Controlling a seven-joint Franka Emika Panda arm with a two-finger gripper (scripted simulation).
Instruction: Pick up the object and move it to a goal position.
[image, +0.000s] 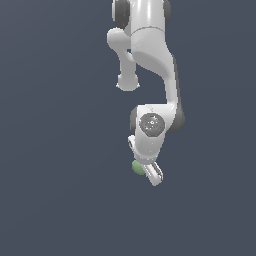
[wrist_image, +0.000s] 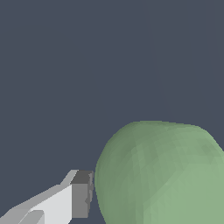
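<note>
The object (image: 137, 167) is a small pale green rounded blob. In the exterior view it sits against the fingers of my gripper (image: 152, 175), on the exterior view's left, partly hidden by the hand. The arm hangs down from above with the hand tilted. In the wrist view the object (wrist_image: 162, 175) fills the lower part of the picture, right beside one white finger with a grey pad (wrist_image: 81, 199). The other finger is hidden behind the object. The gripper (wrist_image: 112, 203) looks shut on the object.
Only a plain dark blue-grey background shows around the arm in both views. No other objects, containers or edges are in sight.
</note>
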